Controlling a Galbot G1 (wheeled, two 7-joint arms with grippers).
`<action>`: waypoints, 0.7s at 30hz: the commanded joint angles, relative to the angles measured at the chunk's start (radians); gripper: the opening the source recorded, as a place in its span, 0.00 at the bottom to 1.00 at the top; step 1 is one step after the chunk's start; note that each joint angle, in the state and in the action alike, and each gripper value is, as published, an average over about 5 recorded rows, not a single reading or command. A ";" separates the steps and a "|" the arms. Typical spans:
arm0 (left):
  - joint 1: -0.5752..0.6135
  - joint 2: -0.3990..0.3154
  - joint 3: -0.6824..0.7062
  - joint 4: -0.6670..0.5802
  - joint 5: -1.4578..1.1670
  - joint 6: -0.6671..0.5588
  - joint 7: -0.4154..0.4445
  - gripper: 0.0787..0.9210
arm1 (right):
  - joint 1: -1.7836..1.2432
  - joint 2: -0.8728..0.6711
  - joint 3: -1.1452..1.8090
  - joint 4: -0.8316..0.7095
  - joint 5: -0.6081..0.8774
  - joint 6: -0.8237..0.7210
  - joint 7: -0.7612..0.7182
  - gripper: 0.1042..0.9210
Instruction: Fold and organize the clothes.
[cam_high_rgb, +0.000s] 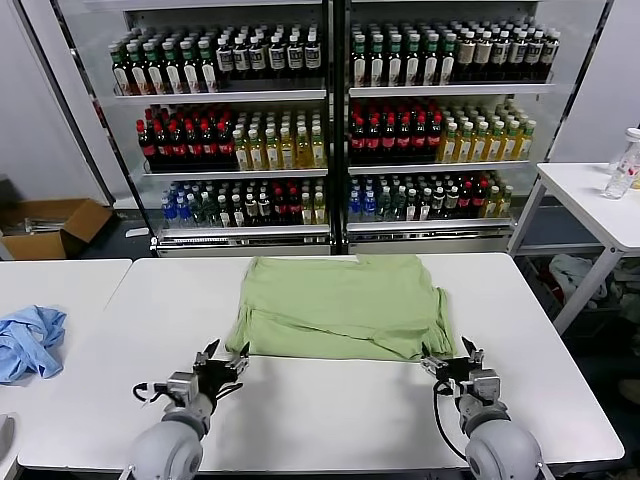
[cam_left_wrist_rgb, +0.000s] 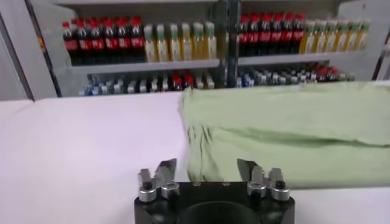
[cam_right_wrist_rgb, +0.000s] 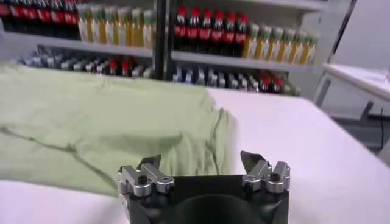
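Here the shirt (cam_high_rgb: 340, 305) lies folded, seemingly long axis left-right; left gripper (cam_high_rgb: 222, 359) and right gripper (cam_high_rgb: 450, 359) spread, empty.

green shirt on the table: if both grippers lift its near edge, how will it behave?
Likely floppy: the green shirt lies flat in soft folds, so lifted corners would sag between the open left gripper and right gripper. Probably light. Its folded layers may slide apart on the smooth table.
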 joint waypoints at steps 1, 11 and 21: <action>-0.105 0.008 0.046 0.117 -0.012 0.046 -0.012 0.49 | 0.048 0.004 -0.018 -0.075 0.023 -0.054 0.004 0.64; -0.094 0.032 0.043 0.096 -0.043 0.037 0.000 0.15 | 0.039 0.003 -0.028 -0.069 0.045 -0.051 -0.005 0.29; 0.158 0.072 -0.060 -0.180 -0.079 0.019 0.005 0.02 | -0.259 -0.087 0.087 0.217 0.048 -0.045 -0.019 0.04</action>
